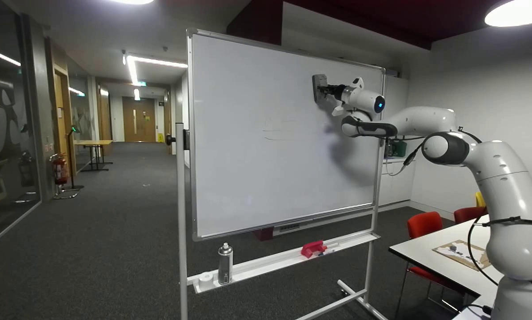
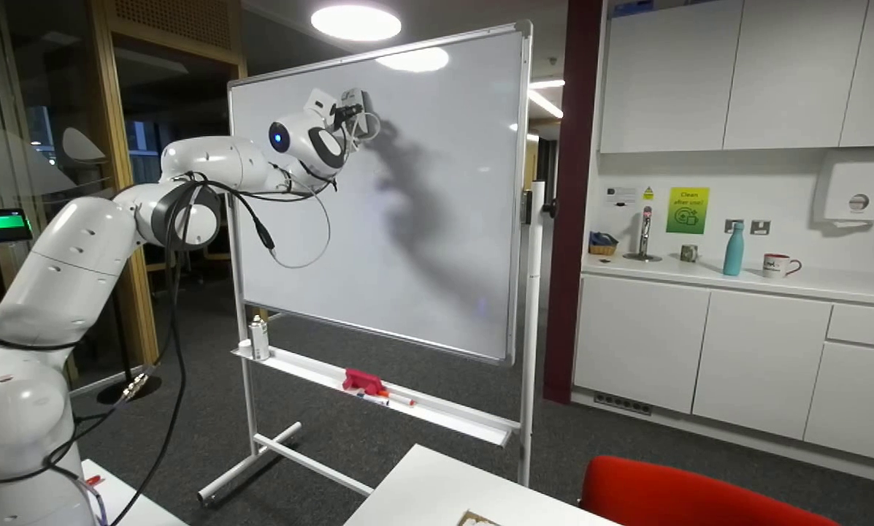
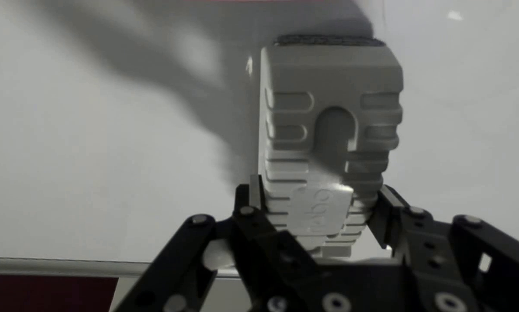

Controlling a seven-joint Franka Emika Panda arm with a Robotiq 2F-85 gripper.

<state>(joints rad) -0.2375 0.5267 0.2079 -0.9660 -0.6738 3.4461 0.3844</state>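
1. A round ceiling lamp [image 2: 356, 22] glared blown-out white, its reflection [image 2: 413, 59] shining on the whiteboard [image 2: 363, 241].
2. The robot arm [image 2: 210, 161] threw a broad, soft shadow [image 2: 418, 212] across the whiteboard in both exterior views.
3. Strip lights [image 1: 157, 61] lit the corridor [image 1: 132, 178]; the glass wall [image 1: 8, 111] was dim.
4. The wrist view looked grey, the gripper [image 3: 322, 195] dark and blurred.

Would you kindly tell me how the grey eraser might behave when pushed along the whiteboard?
The grey eraser looks like moulded plastic, so it is probably stiff. Its ribs should help it resist slipping in the gripper. The dark, fuzzy-looking layer facing the whiteboard suggests a soft, dragging slide.
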